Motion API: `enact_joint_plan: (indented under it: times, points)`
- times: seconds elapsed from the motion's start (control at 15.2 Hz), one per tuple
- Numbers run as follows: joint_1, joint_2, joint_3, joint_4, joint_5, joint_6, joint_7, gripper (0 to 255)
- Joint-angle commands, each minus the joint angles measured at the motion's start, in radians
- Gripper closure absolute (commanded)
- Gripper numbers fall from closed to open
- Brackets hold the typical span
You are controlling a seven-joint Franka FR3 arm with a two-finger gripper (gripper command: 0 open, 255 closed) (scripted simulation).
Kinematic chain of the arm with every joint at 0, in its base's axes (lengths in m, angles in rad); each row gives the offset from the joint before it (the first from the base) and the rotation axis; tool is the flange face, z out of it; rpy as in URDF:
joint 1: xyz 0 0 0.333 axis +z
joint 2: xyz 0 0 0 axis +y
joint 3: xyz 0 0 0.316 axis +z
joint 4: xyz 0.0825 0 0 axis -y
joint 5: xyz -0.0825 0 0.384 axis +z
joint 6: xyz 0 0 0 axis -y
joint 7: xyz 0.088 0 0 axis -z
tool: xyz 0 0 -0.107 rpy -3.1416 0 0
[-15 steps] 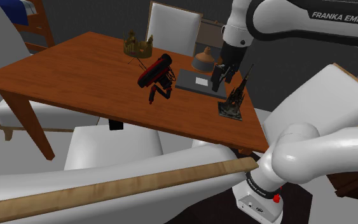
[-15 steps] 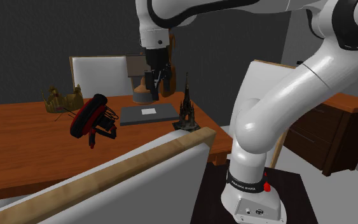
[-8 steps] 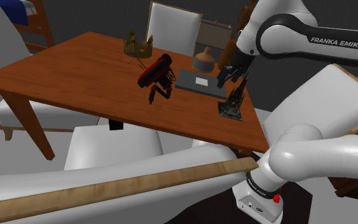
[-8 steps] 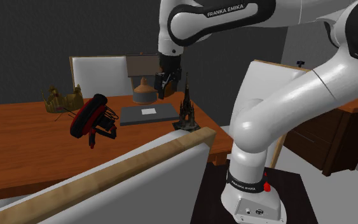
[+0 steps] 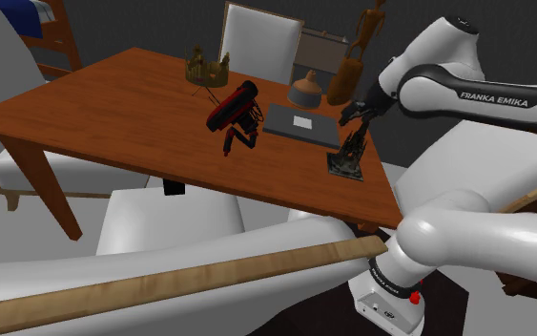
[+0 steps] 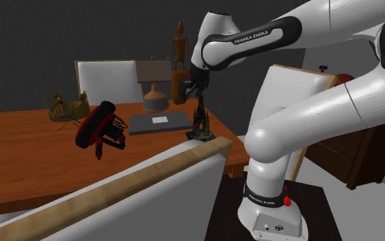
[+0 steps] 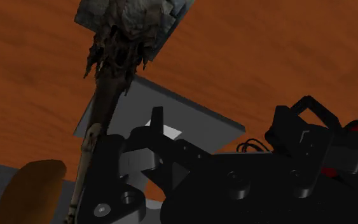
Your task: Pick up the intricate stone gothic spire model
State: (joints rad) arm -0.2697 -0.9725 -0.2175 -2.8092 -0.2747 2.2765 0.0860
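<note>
White arm (image 5: 485, 95) reaching across the brown tabletop (image 5: 113, 105) to the spire model (image 5: 349, 153).
The tabletop is carrying a flat grey slab (image 5: 299, 124), and just beside it, near the edge closest to the stand, the dark spire model is standing upright on its square base. The gripper (image 5: 355, 113) is hovering at the spire's tip. In the wrist view the tip is passing just outside one of the fingers (image 7: 109, 168), which are standing apart and gripping nothing.
</note>
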Motion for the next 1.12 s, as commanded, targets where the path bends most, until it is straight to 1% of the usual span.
enact_joint_plan:
  times: [0.0, 0.26, 0.4, 0.86, 1.06]
  points:
    - [-0.052, -0.01, -0.053, -0.042, -0.032, 0.11, -0.006, 0]
    - [-0.143, 0.019, -0.161, -0.109, -0.082, 0.344, -0.015, 0]
    - [-0.18, 0.052, -0.219, -0.133, -0.099, 0.466, -0.024, 0]
    - [-0.199, 0.13, -0.249, -0.195, -0.126, 0.603, -0.031, 0]
    - [-0.201, 0.138, -0.251, -0.2, -0.128, 0.615, -0.032, 0]
